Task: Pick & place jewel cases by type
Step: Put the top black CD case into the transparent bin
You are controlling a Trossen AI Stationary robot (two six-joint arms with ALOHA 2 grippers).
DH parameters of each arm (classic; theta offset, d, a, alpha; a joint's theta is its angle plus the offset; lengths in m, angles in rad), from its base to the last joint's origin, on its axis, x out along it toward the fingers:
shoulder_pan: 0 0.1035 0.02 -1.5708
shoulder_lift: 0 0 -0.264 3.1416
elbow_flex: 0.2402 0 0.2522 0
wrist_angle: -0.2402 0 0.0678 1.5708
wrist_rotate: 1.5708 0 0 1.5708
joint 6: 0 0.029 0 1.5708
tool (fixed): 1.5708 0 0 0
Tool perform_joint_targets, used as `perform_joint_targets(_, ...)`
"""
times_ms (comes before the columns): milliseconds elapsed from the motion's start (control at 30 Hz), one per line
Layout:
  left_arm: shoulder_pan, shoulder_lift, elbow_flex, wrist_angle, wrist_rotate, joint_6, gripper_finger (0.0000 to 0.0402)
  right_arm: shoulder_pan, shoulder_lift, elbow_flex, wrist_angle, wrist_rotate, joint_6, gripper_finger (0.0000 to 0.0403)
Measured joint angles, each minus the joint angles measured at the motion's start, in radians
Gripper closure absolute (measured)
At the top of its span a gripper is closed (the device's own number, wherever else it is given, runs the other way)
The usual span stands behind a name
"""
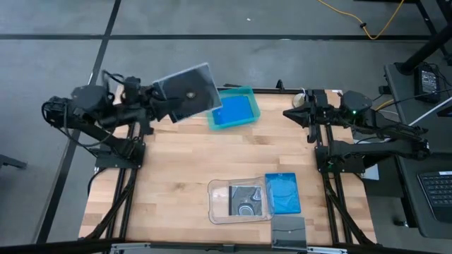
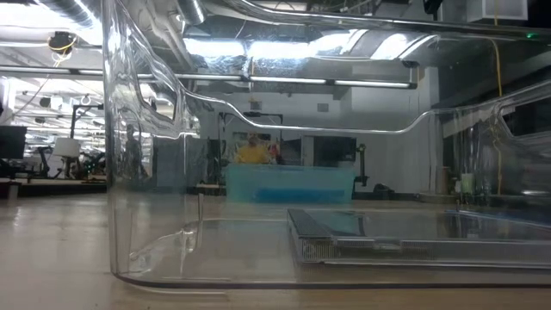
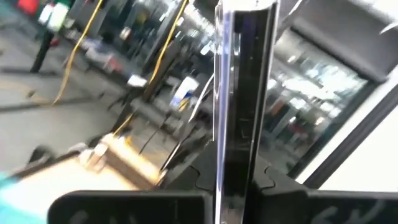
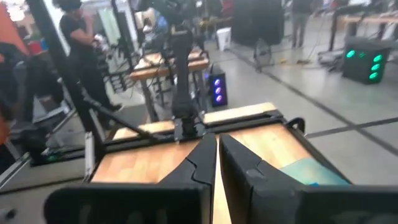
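left gripper (image 1: 164, 101) clamped, right gripper (image 1: 292, 113) closed

From my overhead feed both arms are matte black and angular: the left arm (image 1: 92, 113) trails looped black cables, the right arm (image 1: 367, 130) carries a small green indicator light (image 1: 353, 111) near its wrist.

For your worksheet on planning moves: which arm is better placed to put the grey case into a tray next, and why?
The left. Its gripper is already shut on the grey case, held up beside the teal tray. The right gripper is empty and shut at the table's far right corner, so it would first need a handover.
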Motion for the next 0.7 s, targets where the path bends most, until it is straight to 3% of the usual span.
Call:
perform_joint_targets(100,0.035,0.011,0.0,-0.103,0.042,-0.085,0.0386,-0.033,0.052,0.095,-0.1,-0.073,0.0,0.0377)
perform_joint_targets(267,0.122,0.056,-0.019,-0.2,0.214,-0.151,0.0386,-0.088,0.223,0.351,-0.318,-0.198,-0.08,0.0359)
perform_joint_targets(567,0.234,0.169,-0.041,-0.199,0.584,-0.096,0.0386,-0.141,0.561,0.778,-0.57,-0.402,-0.191,0.0235)
perform_joint_targets(700,0.249,0.215,-0.042,-0.206,0.694,-0.061,0.0386,-0.143,0.703,0.918,-0.673,-0.481,-0.206,0.019)
